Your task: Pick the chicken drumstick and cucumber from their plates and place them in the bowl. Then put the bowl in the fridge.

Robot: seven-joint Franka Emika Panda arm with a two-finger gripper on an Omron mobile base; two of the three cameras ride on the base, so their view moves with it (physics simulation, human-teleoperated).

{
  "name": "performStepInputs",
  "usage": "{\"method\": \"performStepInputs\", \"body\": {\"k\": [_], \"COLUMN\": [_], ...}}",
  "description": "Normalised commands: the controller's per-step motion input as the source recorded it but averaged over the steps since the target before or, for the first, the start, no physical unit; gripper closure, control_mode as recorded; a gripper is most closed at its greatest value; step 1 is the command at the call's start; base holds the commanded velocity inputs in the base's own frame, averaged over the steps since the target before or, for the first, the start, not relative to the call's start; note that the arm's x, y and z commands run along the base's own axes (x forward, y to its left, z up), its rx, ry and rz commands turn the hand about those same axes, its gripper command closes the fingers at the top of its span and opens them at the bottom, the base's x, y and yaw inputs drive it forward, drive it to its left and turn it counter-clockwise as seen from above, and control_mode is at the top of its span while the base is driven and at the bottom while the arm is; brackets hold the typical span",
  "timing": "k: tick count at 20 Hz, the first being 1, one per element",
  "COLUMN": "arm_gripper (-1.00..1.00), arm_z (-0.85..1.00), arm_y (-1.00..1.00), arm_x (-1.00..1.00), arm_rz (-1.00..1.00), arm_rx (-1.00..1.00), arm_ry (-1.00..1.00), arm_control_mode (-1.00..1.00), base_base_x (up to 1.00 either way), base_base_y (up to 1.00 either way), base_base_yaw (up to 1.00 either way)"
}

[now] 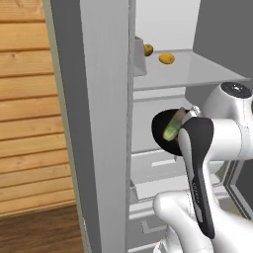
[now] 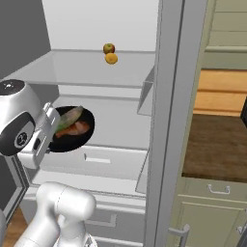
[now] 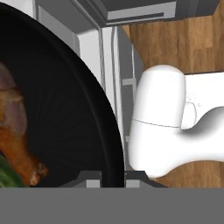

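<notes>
From the left base view I see the bowl [image 1: 163, 129] held up in the open fridge [image 1: 106, 123], the cucumber [image 1: 173, 127] riding inside. In the right base view the chicken drumstick [image 2: 76, 129] lies beside it, so loading looks finished. In the hand view my claw [image 3: 113, 177] is clenched on the bowl's rim, which keeps it carried.

Glossy black bowl [image 2: 72, 129] holds a pale green cucumber [image 2: 69, 117] with a lighter end and a reddish-brown chicken drumstick [image 2: 76, 129]. The fridge [image 1: 106, 123] is plain grey outside, white within, with light translucent shelves [image 2: 82, 67]. A yellow-orange fruit and a darker one sit on the upper shelf. Warm brown wood planks [image 1: 29, 108] line the wall
</notes>
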Motion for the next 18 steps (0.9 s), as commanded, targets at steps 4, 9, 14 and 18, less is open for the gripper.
{"method": "performStepInputs", "body": {"k": [4,9,14,18], "arm_gripper": [1.00,1.00,1.00,1.00], "arm_z": [0.00,-0.22,-0.41,-0.29], "arm_y": [0.00,0.13,0.02,0.00], "arm_x": [0.00,0.05,0.09,0.51], "arm_rz": [0.00,0.00,0.00,0.00], "arm_rx": [0.00,0.00,0.00,0.00], "arm_ry": [0.00,-0.18,-0.22,-0.19], "arm_control_mode": [1.00,-1.00,-1.00,-1.00], "base_base_x": [0.23,0.00,0.00,0.00], "base_base_y": [0.03,0.00,0.00,0.00], "base_base_yaw": [0.00,0.00,0.00,0.00]}}
